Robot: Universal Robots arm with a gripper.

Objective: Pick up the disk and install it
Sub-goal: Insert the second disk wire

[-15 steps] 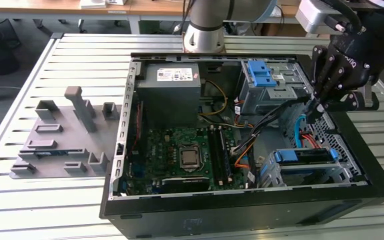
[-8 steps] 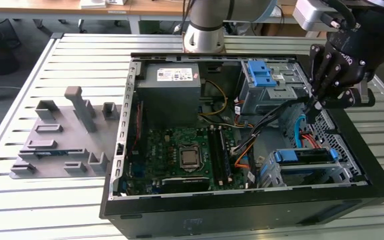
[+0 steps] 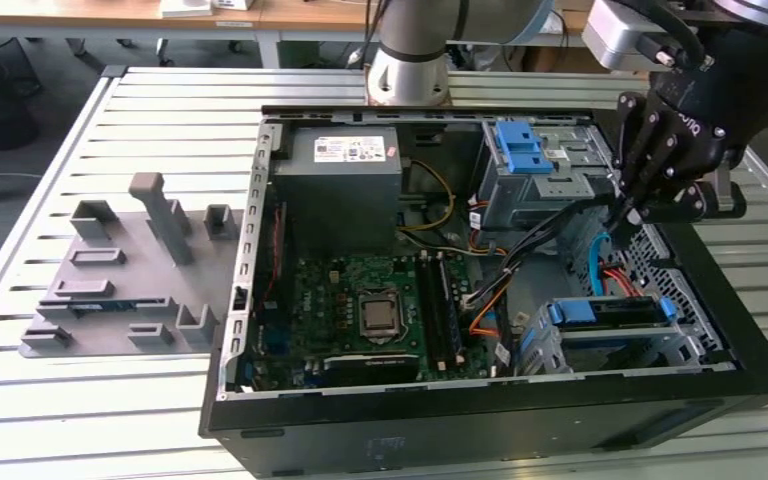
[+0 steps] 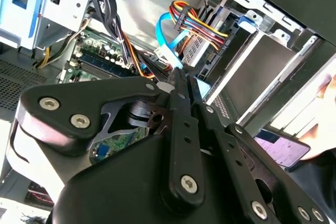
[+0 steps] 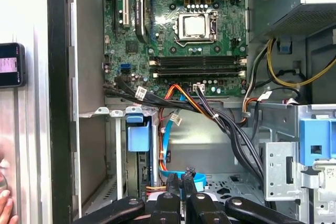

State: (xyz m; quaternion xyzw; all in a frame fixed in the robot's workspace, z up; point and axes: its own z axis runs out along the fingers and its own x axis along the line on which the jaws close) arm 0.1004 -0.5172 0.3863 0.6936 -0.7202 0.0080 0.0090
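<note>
1. Hovering the gripper (image 3: pixel 631 215) inside the open computer case (image 3: pixel 491 430), fingertips pointing down into it
2. Pressing the jaws close together, leaving just a thin slit between the fingertips (image 5: pixel 172 181) in the first wrist view; showing them as one closed black stack (image 4: pixel 184 80) in the second wrist view
3. Pinching nothing that can be made out; not telling whether the tips are touching the blue cable (image 3: pixel 603 255) curving just below them
4. Finding the disk (image 3: pixel 611 312) already sitting in the lower drive bay, below the jaws and a little to the exterior view's left of them, apart from the fingertips, blue carrier frame facing up
5. Seeing the same disk edge-on in the first wrist view, its blue carrier (image 5: pixel 137 135) standing in the bay beyond the fingertips and off to one side
6. Running a bundle of black, orange and yellow wires (image 5: pixel 210 111) across the space ahead of the jaws
7. Lying further out from the jaws, toward the exterior view's left: the motherboard (image 3: pixel 371 300), the grey metal box (image 3: pixel 344 175) with its white sticker, and a bare blue bracket (image 3: pixel 524 150) in the upper cage
8. Resting well away from the jaws, on the slatted table (image 3: pixel 91 400), a grey fixture (image 3: pixel 117 280)
9. Showing a phone (image 5: pixel 11 65) and part of a person's hand (image 5: pixel 4 203) outside the case wall in the first wrist view
</note>
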